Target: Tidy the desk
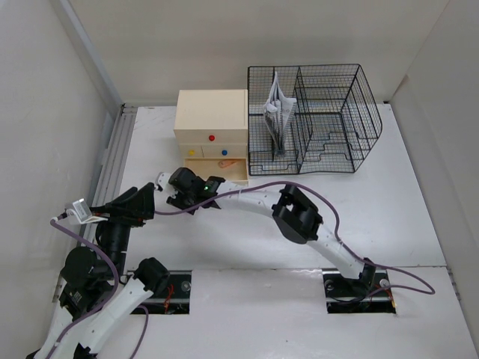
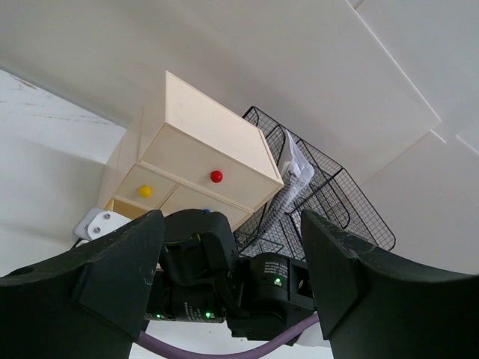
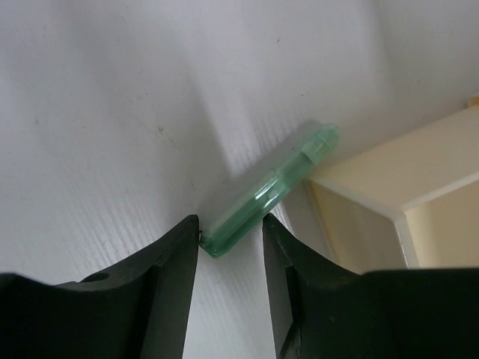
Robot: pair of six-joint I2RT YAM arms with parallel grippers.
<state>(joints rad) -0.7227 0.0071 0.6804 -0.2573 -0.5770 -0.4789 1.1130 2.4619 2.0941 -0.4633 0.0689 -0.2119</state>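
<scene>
The white desk (image 1: 374,217) holds a beige drawer box (image 1: 211,123) and a black wire basket (image 1: 314,120). My right gripper (image 1: 179,193) reaches across to the box's front left corner. In the right wrist view it (image 3: 230,228) is open, low over the desk (image 3: 97,112). Its jaws straddle the near end of a translucent green pen-like thing (image 3: 269,191), which lies flat beside the box corner (image 3: 419,172). The left finger touches its tip. My left gripper (image 1: 147,198) is open and empty, just left of the right gripper, facing it (image 2: 232,254).
The box's bottom drawer is open with an orange thing (image 1: 230,164) inside. The small white piece left of the box is my right gripper's camera mount, and also shows in the left wrist view (image 2: 101,223). Papers (image 1: 275,112) stand in the basket's left compartment. Walls close in on the left and at the back.
</scene>
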